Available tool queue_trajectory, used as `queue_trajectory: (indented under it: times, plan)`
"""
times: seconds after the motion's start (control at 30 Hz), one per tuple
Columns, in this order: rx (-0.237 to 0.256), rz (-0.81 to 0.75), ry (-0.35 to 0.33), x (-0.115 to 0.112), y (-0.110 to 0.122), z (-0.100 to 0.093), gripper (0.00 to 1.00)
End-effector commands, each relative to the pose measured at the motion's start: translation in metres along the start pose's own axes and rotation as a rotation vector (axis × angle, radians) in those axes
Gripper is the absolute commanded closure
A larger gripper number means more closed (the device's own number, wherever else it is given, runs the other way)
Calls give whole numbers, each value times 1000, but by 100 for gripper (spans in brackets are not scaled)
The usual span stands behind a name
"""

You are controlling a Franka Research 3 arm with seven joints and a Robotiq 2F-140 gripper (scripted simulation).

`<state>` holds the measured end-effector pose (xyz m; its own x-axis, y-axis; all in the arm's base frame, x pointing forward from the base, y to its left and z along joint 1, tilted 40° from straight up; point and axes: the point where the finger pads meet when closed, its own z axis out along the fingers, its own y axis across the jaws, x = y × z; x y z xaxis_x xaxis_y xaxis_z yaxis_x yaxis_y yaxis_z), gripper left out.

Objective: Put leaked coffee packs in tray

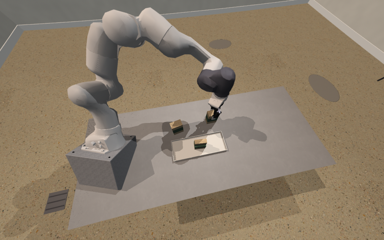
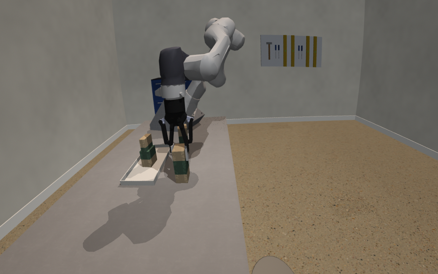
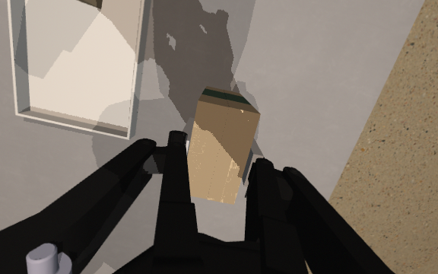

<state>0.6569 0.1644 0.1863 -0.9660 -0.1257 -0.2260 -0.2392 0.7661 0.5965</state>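
Note:
Three tan coffee packs with a green band are on the grey table. One pack (image 1: 200, 143) stands inside the white tray (image 1: 199, 146); it also shows in the exterior view (image 2: 147, 150). A second pack (image 1: 176, 125) stands on the table behind the tray's left end. The third pack (image 1: 210, 116) stands on the table behind the tray's right end, also seen in the exterior view (image 2: 180, 163) and the wrist view (image 3: 220, 152). My gripper (image 3: 217, 135) comes down from above and is shut on this pack's top, one finger on each big flat side (image 2: 179, 149).
The tray's near corner (image 3: 74, 65) lies just left of the gripped pack. The table's far edge and the brown floor (image 3: 401, 144) are to its right. The robot base (image 1: 102, 162) stands at the table's left end.

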Motion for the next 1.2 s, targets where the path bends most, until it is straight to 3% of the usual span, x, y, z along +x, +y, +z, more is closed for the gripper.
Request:
queue_trajectory:
  times: [0.0, 0.2, 0.23, 1.17]
  plan:
    - [-3, -3, 0, 1, 0, 2, 77]
    - [-3, -3, 0, 1, 0, 2, 77]
    - [-3, -3, 0, 1, 0, 2, 47]
    - [-3, -3, 0, 1, 0, 2, 47]
